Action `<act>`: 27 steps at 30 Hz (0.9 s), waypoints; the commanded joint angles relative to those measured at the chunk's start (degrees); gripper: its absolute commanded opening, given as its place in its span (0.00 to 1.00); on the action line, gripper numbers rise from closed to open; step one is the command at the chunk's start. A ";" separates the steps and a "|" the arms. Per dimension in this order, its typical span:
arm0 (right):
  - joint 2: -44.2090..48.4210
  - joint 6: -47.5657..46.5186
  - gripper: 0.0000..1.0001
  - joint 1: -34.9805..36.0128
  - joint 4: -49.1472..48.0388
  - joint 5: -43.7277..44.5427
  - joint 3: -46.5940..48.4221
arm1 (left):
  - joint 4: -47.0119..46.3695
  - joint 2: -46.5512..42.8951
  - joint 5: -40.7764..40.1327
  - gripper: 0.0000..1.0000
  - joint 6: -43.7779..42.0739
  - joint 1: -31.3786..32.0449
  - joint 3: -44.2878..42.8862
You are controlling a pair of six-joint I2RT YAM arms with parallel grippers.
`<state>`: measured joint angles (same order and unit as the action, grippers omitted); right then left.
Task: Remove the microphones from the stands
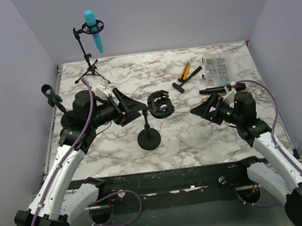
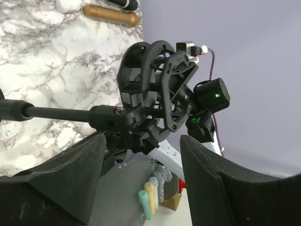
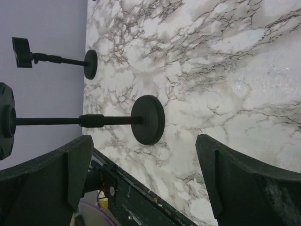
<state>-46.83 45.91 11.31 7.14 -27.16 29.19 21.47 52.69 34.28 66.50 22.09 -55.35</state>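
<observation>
Black cage-like shock mount (image 2: pixel 150 89) on thin pole (image 2: pixel 56 113), just ahead of left claw (image 2: pixel 143 139), spread apart; right claw (image 3: pixel 144 140) spread too.

Left pincer (image 2: pixel 140 153) spread wide; right pincer (image 3: pixel 143 153) spread wide

A robot lab cell: marble-print table (image 1: pixel 198 140) boxed in by plain lilac walls (image 1: pixel 182 10).

Shock mount (image 2: pixel 155 89) on rod (image 2: pixel 56 113), tool (image 2: pixel 141 146) spread wide beneath — gold cylinder (image 2: pixel 113 16) on marble (image 2: pixel 56 61)
</observation>
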 commanded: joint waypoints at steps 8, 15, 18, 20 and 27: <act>1.22 -1.86 1.00 0.38 1.59 1.70 1.92 | -4.13 6.51 5.45 0.53 6.72 -0.19 4.20; 1.99 -1.45 1.00 0.38 1.22 1.61 1.14 | -5.68 5.86 -0.45 0.41 5.70 -0.21 9.88; 2.01 -1.28 1.00 0.38 0.94 1.88 0.08 | -5.89 6.85 -1.09 0.36 4.24 -0.12 12.59; 1.91 -0.99 1.00 0.33 0.15 1.84 -0.78 | -5.37 7.24 -2.96 0.36 2.29 -0.14 14.67; 0.35 -1.31 1.00 0.38 -0.72 1.84 -1.92 | -8.30 12.91 -5.39 0.36 -0.23 -0.17 20.24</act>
<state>-45.76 44.99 11.31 7.31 -26.33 28.18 7.57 58.19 37.80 73.84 22.15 -41.76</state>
